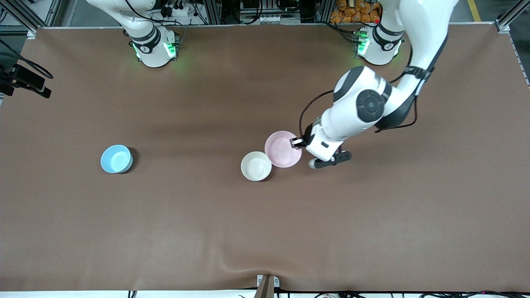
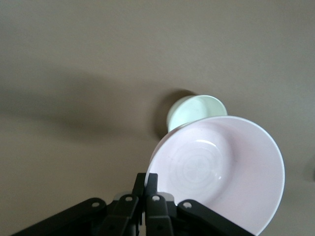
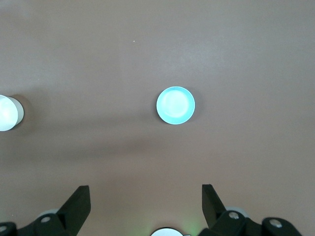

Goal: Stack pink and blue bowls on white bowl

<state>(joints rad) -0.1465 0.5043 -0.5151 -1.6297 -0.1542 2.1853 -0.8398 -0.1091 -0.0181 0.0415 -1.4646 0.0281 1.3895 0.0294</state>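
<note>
While the white bowl [image 1: 256,166] sits upright on the tabletop [image 1: 265,231], nearest the front camera of the three bowls, the pink bowl [image 1: 283,149] hangs just beside it, raised and tipped, its rim pinched in the closed left pincer [image 1: 296,142]. The left wrist view shows the two fingers [image 2: 147,189] clamped together on the pink rim, with the white bowl partly hidden under the pink bowl's edge, so the two overlap in that view but the pink one is not yet centred over its target. The step in hand is judged to be the carrying of the pink bowl onto the white bowl, the first of the two stackings. The next move calls for a short shift toward the white bowl, a levelling of the tilt so the bases nest, a lowering until the pink bowl seats, and only then a release. The blue bowl [image 1: 116,159] stands alone, well apart, toward the right arm's end of the tabletop. Farthest off, the right pincer [image 3: 145,206] waits high above the tabletop with its fingers spread wide and nothing between them, looking down on the blue bowl.
</note>
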